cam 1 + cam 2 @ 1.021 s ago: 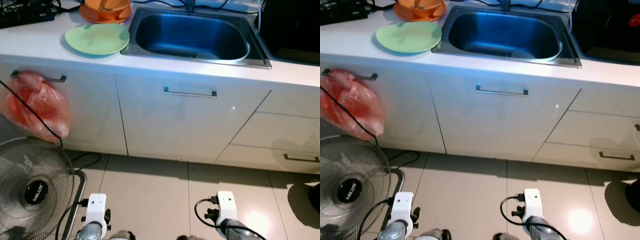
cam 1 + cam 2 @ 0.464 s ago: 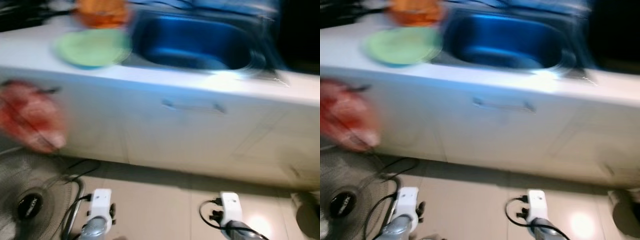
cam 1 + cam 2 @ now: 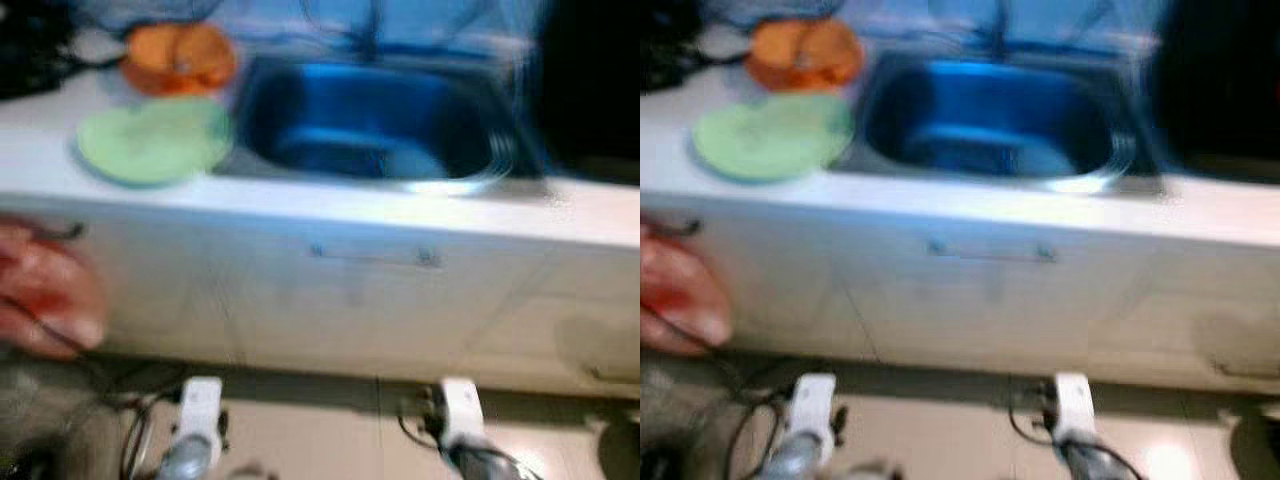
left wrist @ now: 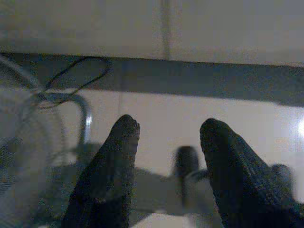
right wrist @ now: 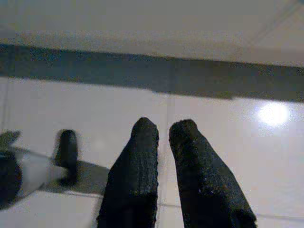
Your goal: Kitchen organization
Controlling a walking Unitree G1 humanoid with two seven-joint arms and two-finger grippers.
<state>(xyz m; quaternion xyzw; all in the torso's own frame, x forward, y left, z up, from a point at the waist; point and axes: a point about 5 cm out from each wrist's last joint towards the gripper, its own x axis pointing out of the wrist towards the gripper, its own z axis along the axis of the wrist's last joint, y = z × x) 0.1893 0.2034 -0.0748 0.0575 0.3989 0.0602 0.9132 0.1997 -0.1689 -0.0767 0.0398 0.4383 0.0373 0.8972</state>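
Note:
The head views are blurred. A green plate (image 3: pixel 152 140) lies on the white counter (image 3: pixel 300 195), with an orange bowl (image 3: pixel 178 58) behind it. To their right is the steel sink (image 3: pixel 370 120), with something pale (image 3: pixel 410 160) on its bottom. Both arms hang low in front of the cabinets, well below the counter. My left gripper (image 4: pixel 166 128) is open over the tiled floor with nothing between its fingers. My right gripper (image 5: pixel 164 127) is slightly open and empty, also pointing at the floor.
A red plastic bag (image 3: pixel 40 290) hangs from the left cabinet handle. A floor fan (image 4: pixel 28 156) and its cable stand at the left by the cabinet base. A long handle (image 3: pixel 372 256) crosses the cabinet door under the sink. A black appliance (image 3: pixel 590 90) sits on the counter at the right.
The whole picture has shifted and blurred, so the camera has moved: the counter and sink sit lower in view. The arms still hang the same way.

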